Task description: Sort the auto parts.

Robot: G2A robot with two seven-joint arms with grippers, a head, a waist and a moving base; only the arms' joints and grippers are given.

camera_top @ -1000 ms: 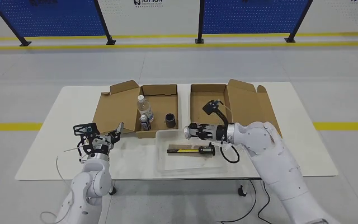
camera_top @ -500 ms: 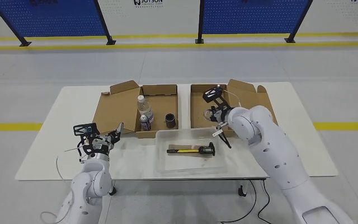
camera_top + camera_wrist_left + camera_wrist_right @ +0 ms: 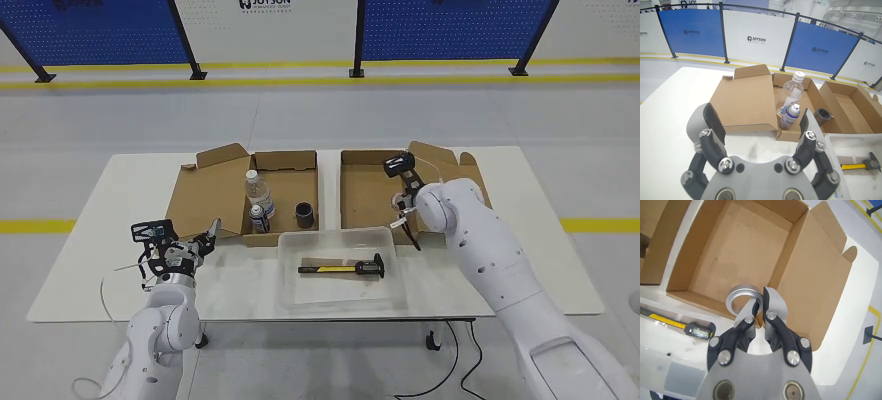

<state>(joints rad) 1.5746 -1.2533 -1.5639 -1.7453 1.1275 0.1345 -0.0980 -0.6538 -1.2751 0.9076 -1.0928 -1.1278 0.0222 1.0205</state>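
**Top view.** Left brown cardboard box (image 3: 285,160), lid flap open: clear plastic bottle (image 3: 257,188), small spray can (image 3: 258,218) and dark short cylinder (image 3: 304,212) upright inside, i.e. three items sorted. Right brown cardboard box (image 3: 365,195): floor bare. Clear plastic tray (image 3: 340,236) on robot's side of both boxes, w/ yellow-and-black digital caliper (image 3: 345,268) lying flat in it, not yet sorted.

**Left wrist view.** Left gripper (image 3: 758,111) spread wide, nothing between pads, well above white table (image 3: 668,113), near left box's flap.

**Right wrist view.** Right gripper (image 3: 761,300) pinched narrow on wall of silver metal ring (image 3: 743,289), one finger inside the hole, one outside. Ring roughly level, above near wall of right box, close to its lid-side corner. Est. progress: past halfway. Ring drop-off in hand, release pending; caliper left after that.
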